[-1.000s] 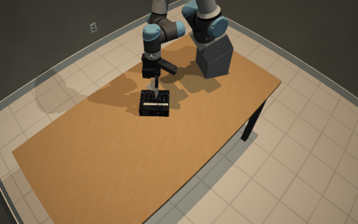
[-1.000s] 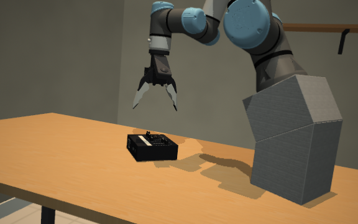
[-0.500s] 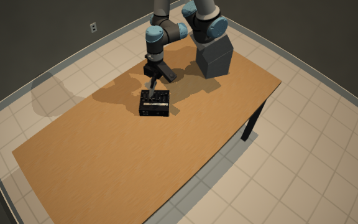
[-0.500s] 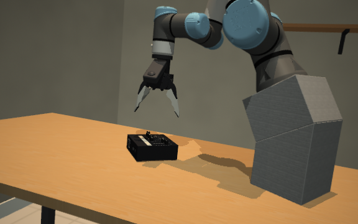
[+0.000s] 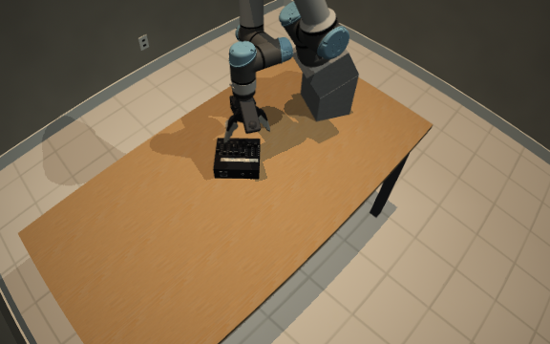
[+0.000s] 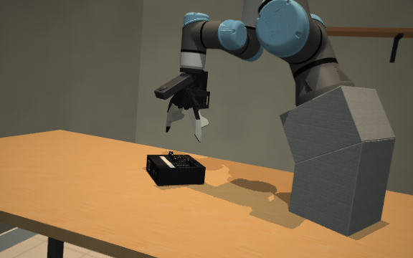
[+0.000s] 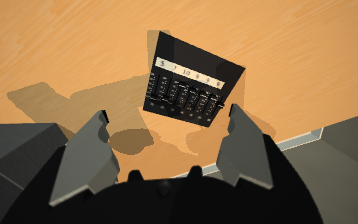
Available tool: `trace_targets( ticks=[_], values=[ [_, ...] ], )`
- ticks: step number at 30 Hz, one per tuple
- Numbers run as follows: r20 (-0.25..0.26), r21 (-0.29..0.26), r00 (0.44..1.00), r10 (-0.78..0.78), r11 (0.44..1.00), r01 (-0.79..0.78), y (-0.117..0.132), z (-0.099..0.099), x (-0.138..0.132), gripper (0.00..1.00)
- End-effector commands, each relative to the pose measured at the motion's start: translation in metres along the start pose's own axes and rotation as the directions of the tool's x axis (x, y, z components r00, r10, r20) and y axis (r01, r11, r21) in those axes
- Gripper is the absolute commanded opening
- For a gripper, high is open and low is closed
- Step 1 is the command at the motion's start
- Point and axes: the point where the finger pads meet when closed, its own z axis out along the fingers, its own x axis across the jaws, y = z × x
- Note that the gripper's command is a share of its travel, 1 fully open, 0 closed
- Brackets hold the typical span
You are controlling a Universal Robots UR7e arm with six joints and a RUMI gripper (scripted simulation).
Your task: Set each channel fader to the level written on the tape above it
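The black lighting desk (image 5: 237, 171) (image 6: 181, 177) (image 7: 200, 56) lies flat on the table. A pale tape strip (image 5: 239, 160) (image 6: 167, 162) (image 7: 190, 73) runs across its top. In the wrist view its marks read 5, 7 and 10 from the left; the others are blurred. Below it the fader knobs stand at differing heights: the leftmost look low, several further right look nearer the tape. Exact levels are too small to read. A knob sticks out at the right edge. My gripper (image 5: 248, 135) (image 6: 183, 135) (image 7: 170, 107) is open and empty, above the desk, touching nothing.
The desk lies on a wooden table (image 5: 184, 229) (image 6: 84, 186). The arm's grey pedestal (image 5: 334, 96) (image 6: 325, 183) stands to the right of the desk in the top and exterior views. A wall shelf (image 6: 371, 32) is behind the arm. Arm shadows fall beside the desk.
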Motion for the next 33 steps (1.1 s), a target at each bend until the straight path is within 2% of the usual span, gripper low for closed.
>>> trace_targets(
  ticks=[1, 4, 8, 16, 18, 25, 33],
  values=[
    [-0.008, -0.01, 0.995, 0.104, 0.995, -0.104, 0.0, 0.002, -0.001, 1.0],
    [-0.009, -0.009, 0.971, 0.238, 0.971, -0.238, 0.002, 0.004, -0.002, 1.0],
    [-0.011, -0.007, 0.913, 0.407, 0.913, -0.407, 0.004, 0.008, -0.005, 1.0],
    [-0.012, -0.003, 0.723, 0.691, 0.723, -0.691, 0.01, 0.013, -0.01, 1.0],
    [-0.012, -0.003, 0.723, 0.691, 0.723, -0.691, 0.01, 0.013, -0.01, 1.0],
    [-0.013, 0.0, 0.507, 0.862, 0.507, -0.862, 0.016, 0.016, -0.015, 1.0],
    [-0.012, 0.004, 0.252, 0.968, 0.252, -0.968, 0.022, 0.019, -0.022, 1.0]
  ],
)
